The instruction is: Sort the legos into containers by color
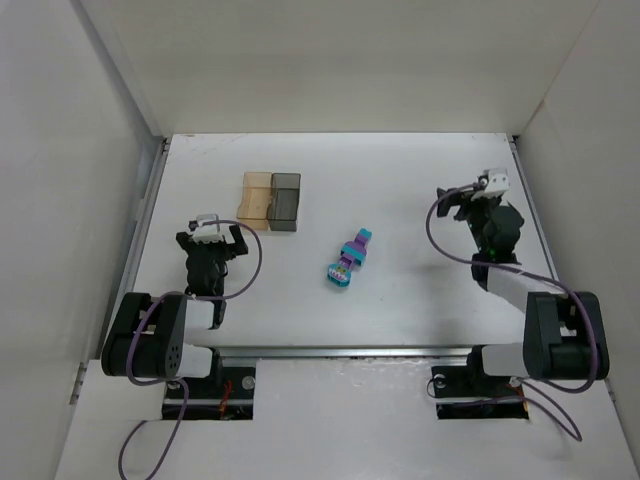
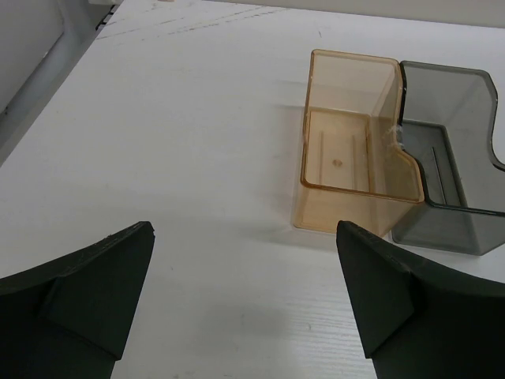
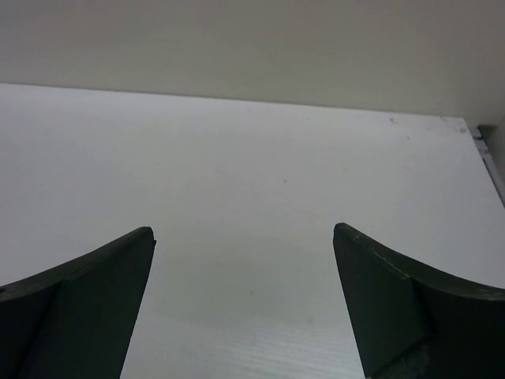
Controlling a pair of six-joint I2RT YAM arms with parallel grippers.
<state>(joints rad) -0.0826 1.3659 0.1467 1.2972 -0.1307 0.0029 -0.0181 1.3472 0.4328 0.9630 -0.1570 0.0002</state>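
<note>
A small cluster of purple and teal legos lies on the white table near the middle, joined in a short row. The amber-orange container and the smoky grey container stand side by side at the back left; both look empty in the left wrist view, amber and grey. My left gripper is open and empty, just left of and nearer than the containers. My right gripper is open and empty at the right, far from the legos, which neither wrist view shows.
White walls enclose the table on the left, back and right. A metal rail runs along the left table edge. The right wrist view shows only bare table and the back wall.
</note>
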